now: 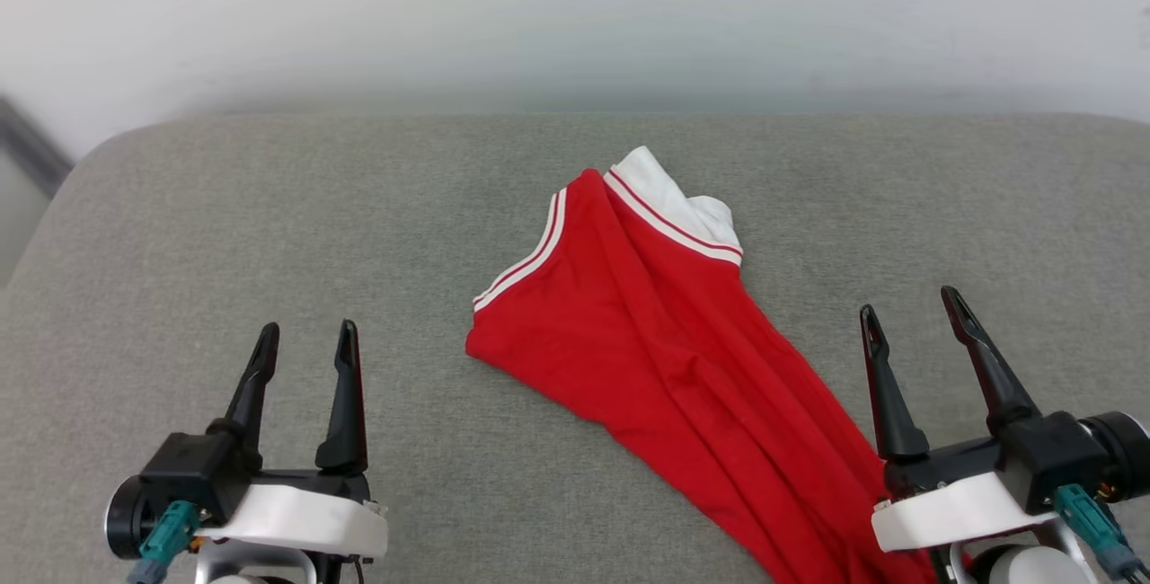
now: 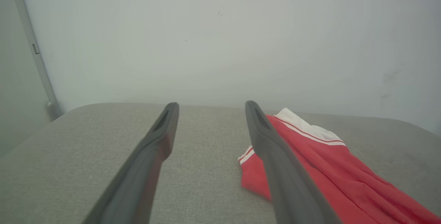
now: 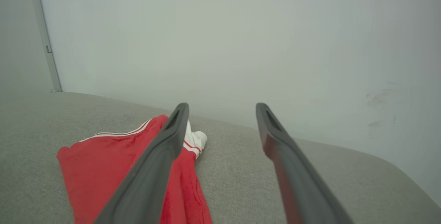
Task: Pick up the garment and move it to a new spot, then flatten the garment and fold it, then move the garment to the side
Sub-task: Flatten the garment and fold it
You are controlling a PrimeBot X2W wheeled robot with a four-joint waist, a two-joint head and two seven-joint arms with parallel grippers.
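Two grippers, left gripper (image 1: 307, 339) and right gripper (image 1: 909, 305), jaws wide and empty, hover above a grey cushion (image 1: 269, 234); between them, nearer the right one, lies the garment (image 1: 665, 341), crumpled, white sleeve at its far end, touching neither.

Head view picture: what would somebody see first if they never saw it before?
The bright red jersey-style garment with a white sleeve and striped trim, lying rumpled mid-picture on the grey fabric surface. Next, the black-fingered left gripper lower left and right gripper lower right, both open and empty.
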